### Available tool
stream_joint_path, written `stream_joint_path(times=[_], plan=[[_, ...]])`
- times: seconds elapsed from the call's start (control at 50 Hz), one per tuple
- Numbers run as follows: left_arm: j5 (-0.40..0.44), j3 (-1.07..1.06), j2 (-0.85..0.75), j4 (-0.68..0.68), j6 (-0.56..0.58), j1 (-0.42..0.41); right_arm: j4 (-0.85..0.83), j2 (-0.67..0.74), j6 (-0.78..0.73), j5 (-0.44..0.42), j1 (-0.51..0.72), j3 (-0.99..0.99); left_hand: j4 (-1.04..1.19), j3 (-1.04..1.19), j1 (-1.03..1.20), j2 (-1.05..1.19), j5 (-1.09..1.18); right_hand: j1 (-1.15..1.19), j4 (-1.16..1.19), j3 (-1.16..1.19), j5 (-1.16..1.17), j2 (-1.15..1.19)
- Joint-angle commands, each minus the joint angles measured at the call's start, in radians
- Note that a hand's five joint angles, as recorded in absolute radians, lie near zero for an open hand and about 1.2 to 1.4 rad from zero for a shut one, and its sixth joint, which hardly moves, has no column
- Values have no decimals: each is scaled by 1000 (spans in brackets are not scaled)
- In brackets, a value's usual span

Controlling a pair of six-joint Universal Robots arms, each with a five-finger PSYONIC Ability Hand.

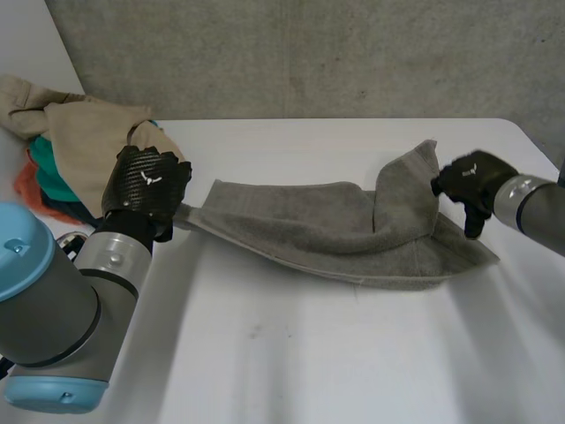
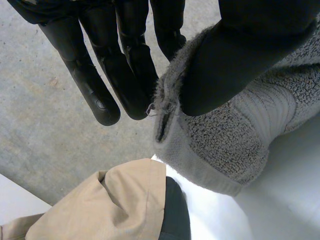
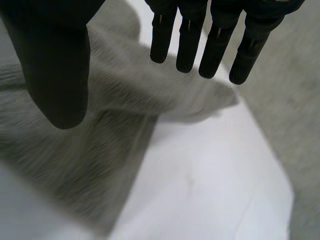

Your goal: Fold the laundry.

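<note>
Laundry for this job sits on a white bench (image 1: pixel 309 353), which carries two lots of cloth. The larger is a grey towel (image 1: pixel 309 225), drawn out long across the middle of the bench from one robot hand to the other. It is creased and uneven, with one end turned up into a peak near the right side. The smaller lot is a heap of unfolded clothes (image 1: pixel 71 132) at the far left corner of the bench: tan cloth on top, with teal and orange showing beneath it.

The left robot hand (image 1: pixel 146 181) is at the towel's left end, just beside the heap. Its wrist view shows the thumb pressing the towel's hemmed corner against the fingers, so it is pinching that corner. The right robot hand (image 1: pixel 472 181) is at the towel's right end, beside the raised peak. In its wrist view the fingers are straight and stand apart from the thumb, the towel lies beyond them, and nothing appears to be caught between them.

Judged from this, the task is at an early stage. The towel is spread lengthwise but is neither flat nor folded, and the heap has not yet been touched. Smoothing, folding and all the other clothes are left to do.
</note>
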Motion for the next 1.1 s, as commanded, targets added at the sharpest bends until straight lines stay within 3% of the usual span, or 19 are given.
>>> stream_joint_path(times=[0.02, 0.12, 0.16, 0.26, 0.5, 0.82, 0.84, 0.9, 1.04, 1.1], plan=[[1, 15, 3, -4, -1, 1, 0, -76, 196, -46, -67, 181, 193, 199, 251, 195, 212, 87, 83, 90, 73, 93], [3, 57, 6, -25, -1, -4, -55, -144, 282, -216, -145, 372, 193, 199, 251, 195, 212, 67, 63, 69, 53, 72], [3, 88, 5, -48, -2, -2, -98, -155, 287, -236, -148, 414, 193, 199, 251, 195, 212, 61, 57, 64, 47, 66], [0, 154, 2, -84, -5, -4, -233, -158, 298, -233, -150, 493, 193, 199, 251, 195, 212, 81, 77, 84, 67, 87], [-5, 301, -38, -145, -25, -7, -372, -73, 287, -227, -142, 487, 193, 199, 251, 195, 212, 281, 277, 284, 267, 286], [-6, 346, -40, -173, -65, -10, -404, 34, 281, -169, -139, 399, 193, 199, 251, 195, 212, 307, 303, 310, 293, 313], [-6, 346, -38, -173, -68, -10, -402, 37, 279, -167, -139, 395, 193, 199, 251, 195, 212, 357, 353, 360, 343, 362], [-6, 346, -37, -174, -71, -10, -407, 39, 279, -172, -141, 382, 193, 199, 251, 195, 212, 910, 906, 913, 896, 916], [-18, 335, -17, -216, -80, -15, -390, 10, 270, -110, -147, 336, 193, 199, 251, 195, 212, 926, 922, 929, 912, 931], [-25, 320, 23, -248, -86, -13, -361, -91, 250, -94, -151, 345, 193, 199, 251, 195, 212, 926, 922, 929, 912, 931]])
